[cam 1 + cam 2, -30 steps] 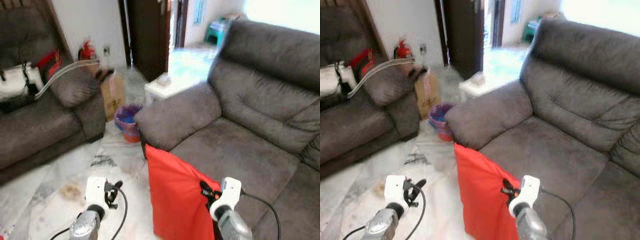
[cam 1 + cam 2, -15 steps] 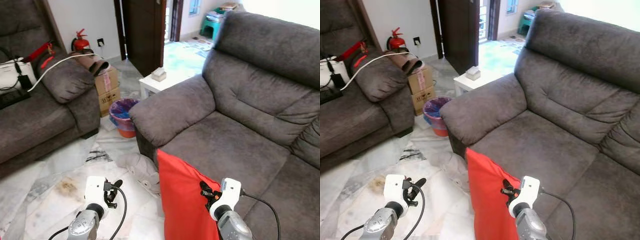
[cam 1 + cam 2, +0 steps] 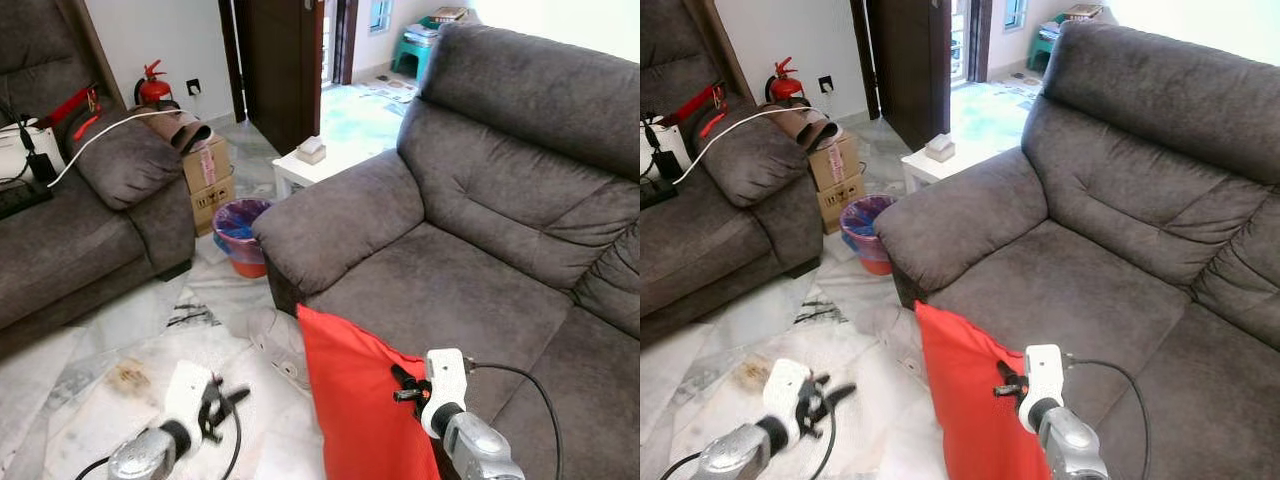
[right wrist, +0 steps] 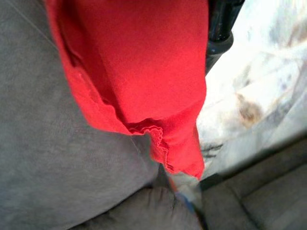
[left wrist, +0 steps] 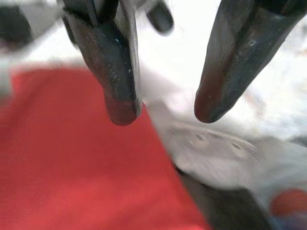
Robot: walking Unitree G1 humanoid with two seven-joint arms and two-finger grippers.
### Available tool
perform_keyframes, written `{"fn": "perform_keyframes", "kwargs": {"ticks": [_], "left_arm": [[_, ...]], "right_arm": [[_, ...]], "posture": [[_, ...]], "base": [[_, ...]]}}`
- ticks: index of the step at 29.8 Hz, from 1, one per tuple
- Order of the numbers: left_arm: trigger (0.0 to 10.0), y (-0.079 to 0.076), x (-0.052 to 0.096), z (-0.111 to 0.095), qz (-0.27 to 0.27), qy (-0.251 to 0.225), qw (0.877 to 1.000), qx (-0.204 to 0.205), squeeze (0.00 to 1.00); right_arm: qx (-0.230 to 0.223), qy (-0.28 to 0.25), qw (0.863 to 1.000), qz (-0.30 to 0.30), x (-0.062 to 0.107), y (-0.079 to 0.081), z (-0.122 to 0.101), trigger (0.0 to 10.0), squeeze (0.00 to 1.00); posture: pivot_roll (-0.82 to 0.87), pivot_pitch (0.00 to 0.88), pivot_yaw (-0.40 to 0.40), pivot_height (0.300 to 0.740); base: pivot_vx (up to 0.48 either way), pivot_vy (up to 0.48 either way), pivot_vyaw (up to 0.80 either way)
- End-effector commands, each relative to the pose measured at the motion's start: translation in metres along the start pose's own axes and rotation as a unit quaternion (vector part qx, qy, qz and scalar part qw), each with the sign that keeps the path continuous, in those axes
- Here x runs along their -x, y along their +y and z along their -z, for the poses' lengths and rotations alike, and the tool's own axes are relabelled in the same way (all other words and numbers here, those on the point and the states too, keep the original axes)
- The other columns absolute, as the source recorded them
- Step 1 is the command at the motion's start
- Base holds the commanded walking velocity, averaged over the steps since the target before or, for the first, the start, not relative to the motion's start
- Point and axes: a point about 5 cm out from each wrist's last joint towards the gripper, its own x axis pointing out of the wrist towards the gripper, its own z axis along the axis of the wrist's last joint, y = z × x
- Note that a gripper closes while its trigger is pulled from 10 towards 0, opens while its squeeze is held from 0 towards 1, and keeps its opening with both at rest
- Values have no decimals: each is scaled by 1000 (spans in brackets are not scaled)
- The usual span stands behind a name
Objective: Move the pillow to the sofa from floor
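— Right wrist view first: what do we have in our right gripper [image 3: 404,384]?

— We have the red pillow [image 3: 358,400] pinched at its upper edge. In that view the red fabric [image 4: 144,72] drapes over the fingers, with one black finger [image 4: 221,24] showing beside it, so we read the fingers as clamped on the cloth.

— And where does the pillow sit?

— It hangs upright from our grip at the front edge of the grey sofa [image 3: 480,250], its top corner level with the seat cushion and just below the sofa's armrest [image 3: 335,225]. Its lower part runs out of the head views, so we cannot tell whether it touches the floor [image 3: 120,340].

— What about our left gripper [image 3: 222,405]?

— It hovers low over the marble floor, apart from the pillow. In the left wrist view its two black fingers [image 5: 115,62] stand spread with a clear gap, nothing between them, and the red pillow [image 5: 72,158] shows blurred beyond the tips.

— Anything close by?

— A crumpled grey cloth [image 3: 275,340] lies on the floor beside the pillow. Farther off we see a pink bin [image 3: 240,232] by the armrest, cardboard boxes [image 3: 205,180], a small white table [image 3: 310,165], a second sofa [image 3: 80,230] on our left, and a red fire extinguisher [image 3: 150,88] against the wall.
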Motion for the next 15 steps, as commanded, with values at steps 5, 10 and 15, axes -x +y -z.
{"fn": "perform_keyframes", "kwargs": {"ticks": [5, 10, 15], "left_arm": [[10000, 1, 13, 12, 55, 52, 996, -44, 0], [10000, 0, 15, 13, 76, 63, 994, -48, 0], [10000, -2, 15, 10, 91, 68, 992, -57, 0]], "right_arm": [[127, -4, 989, -81, -1, 1, -21, 10000, 0], [156, 10, 981, -112, 1, 1, -22, 10000, 0], [151, 20, 972, -176, 0, 9, -23, 10000, 0]], "posture": [[181, 25, -8, 740], [181, 17, -8, 740], [175, 25, -7, 740]], "base": [[0, 0, 0], [0, 0, 0], [0, 0, 0]]}}
